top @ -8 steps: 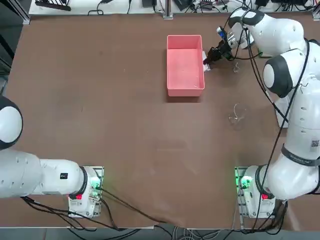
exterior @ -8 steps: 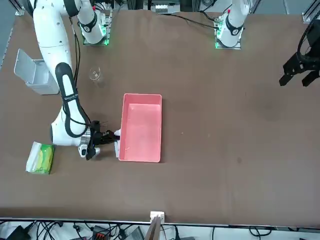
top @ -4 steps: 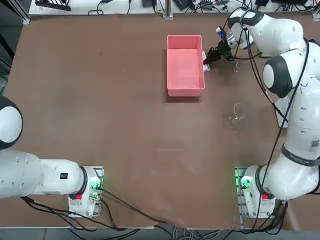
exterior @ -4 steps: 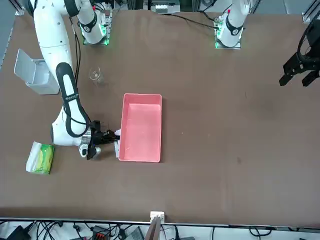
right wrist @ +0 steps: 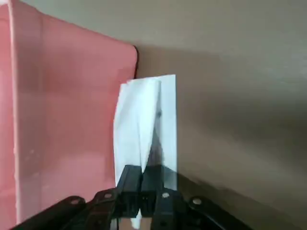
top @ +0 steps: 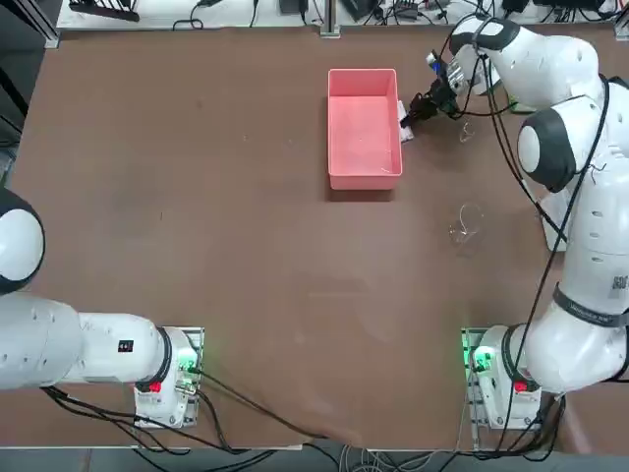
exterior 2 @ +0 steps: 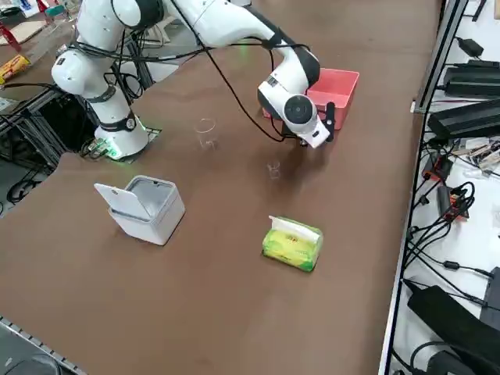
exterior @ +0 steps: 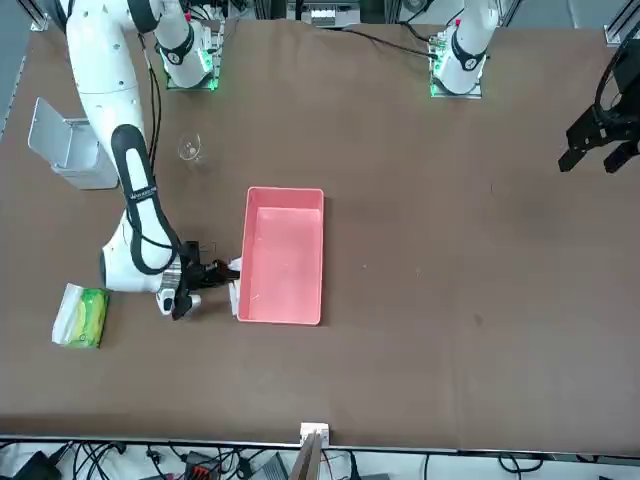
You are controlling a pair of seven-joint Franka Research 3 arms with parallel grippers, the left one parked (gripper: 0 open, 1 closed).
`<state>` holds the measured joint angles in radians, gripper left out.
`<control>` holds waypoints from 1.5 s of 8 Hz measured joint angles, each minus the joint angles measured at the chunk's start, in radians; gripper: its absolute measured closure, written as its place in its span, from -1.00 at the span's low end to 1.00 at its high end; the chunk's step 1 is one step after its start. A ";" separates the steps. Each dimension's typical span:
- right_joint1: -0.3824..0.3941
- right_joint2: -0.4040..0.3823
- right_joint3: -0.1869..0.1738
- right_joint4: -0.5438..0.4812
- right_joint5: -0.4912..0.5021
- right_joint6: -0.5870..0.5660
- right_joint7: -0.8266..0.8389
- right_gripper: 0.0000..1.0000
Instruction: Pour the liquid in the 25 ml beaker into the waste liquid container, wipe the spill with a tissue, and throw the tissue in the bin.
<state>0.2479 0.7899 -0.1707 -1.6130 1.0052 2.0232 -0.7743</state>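
Brown desk [top: 246, 246] carried the non-task stuff. Larger clear glass beaker w/ spout [exterior 2: 206, 133] stood upright on desk, also seen in front view [exterior: 190, 150] and top view [top: 466, 224]. Green tissue pack [exterior 2: 293, 244] w/ white tuft on top lay near desk's edge, well apart from beaker; front view [exterior: 81, 316] too. Cables and black power bricks [exterior 2: 461, 117] sat off the desk along one side. More cables [exterior: 200, 462] hung below the desk edge.
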 joint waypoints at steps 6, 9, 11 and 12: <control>-0.049 -0.153 -0.196 0.020 -0.120 -0.300 0.001 0.94; -0.047 -0.271 -0.228 0.025 -0.266 -0.357 0.081 0.94; -0.044 -0.355 -0.250 0.028 -0.372 -0.396 0.140 0.94; -0.044 -0.389 -0.270 0.028 -0.440 -0.420 0.148 0.94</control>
<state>0.2041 0.4010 -0.4409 -1.5853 0.5649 1.6032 -0.6259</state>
